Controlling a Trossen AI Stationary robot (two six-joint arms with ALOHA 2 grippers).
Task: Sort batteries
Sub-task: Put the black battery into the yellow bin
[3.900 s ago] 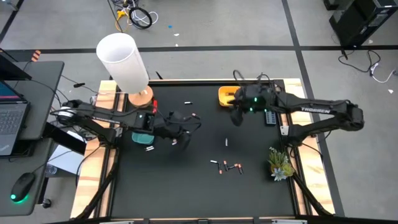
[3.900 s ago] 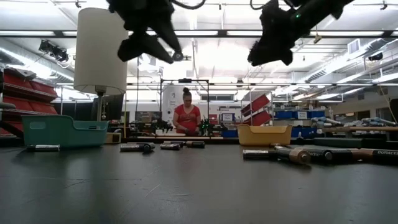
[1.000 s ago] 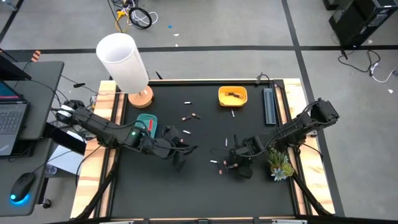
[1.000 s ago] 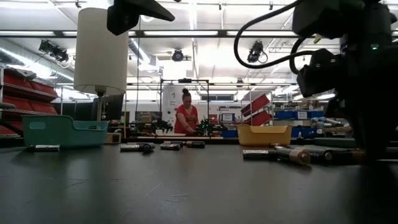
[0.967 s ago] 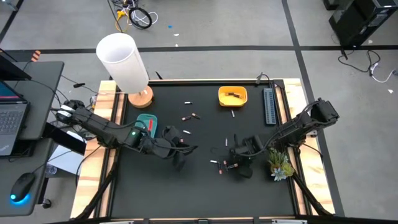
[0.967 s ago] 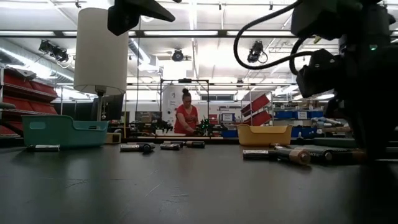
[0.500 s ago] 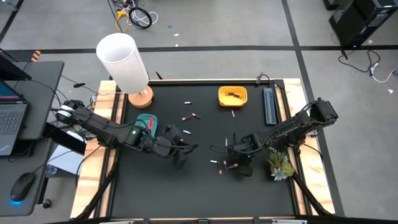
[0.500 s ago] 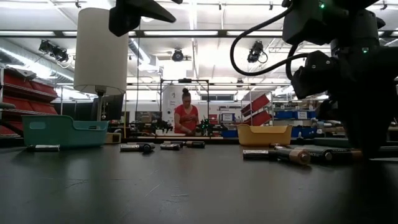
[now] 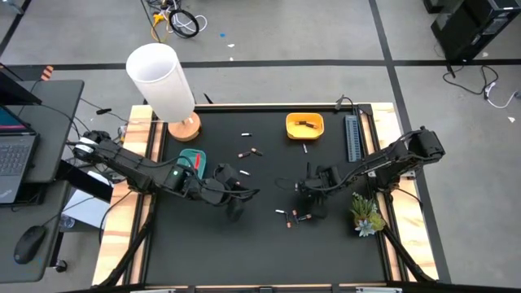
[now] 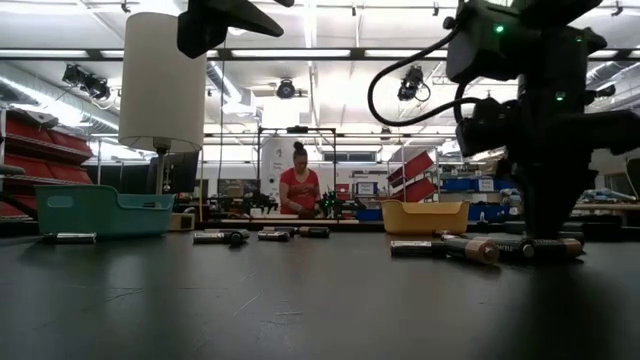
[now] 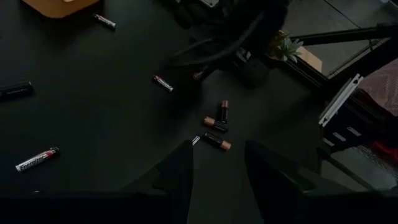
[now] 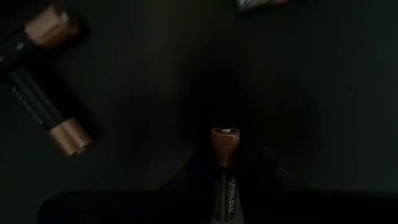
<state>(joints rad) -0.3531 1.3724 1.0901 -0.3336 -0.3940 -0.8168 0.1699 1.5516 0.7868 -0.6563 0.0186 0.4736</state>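
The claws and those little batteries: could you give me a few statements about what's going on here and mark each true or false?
1. The right claw is shut on a battery. True.
2. The left claw holds a battery. False: it is open and empty.
3. The yellow bowl is empty. False: something dark lies in it.
4. A teal bin sits near the left arm. True.
5. All batteries are sorted. False: several still lie on the mat.

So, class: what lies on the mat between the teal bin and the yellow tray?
High view: two loose batteries, and another farther back, between teal bin and yellow tray.
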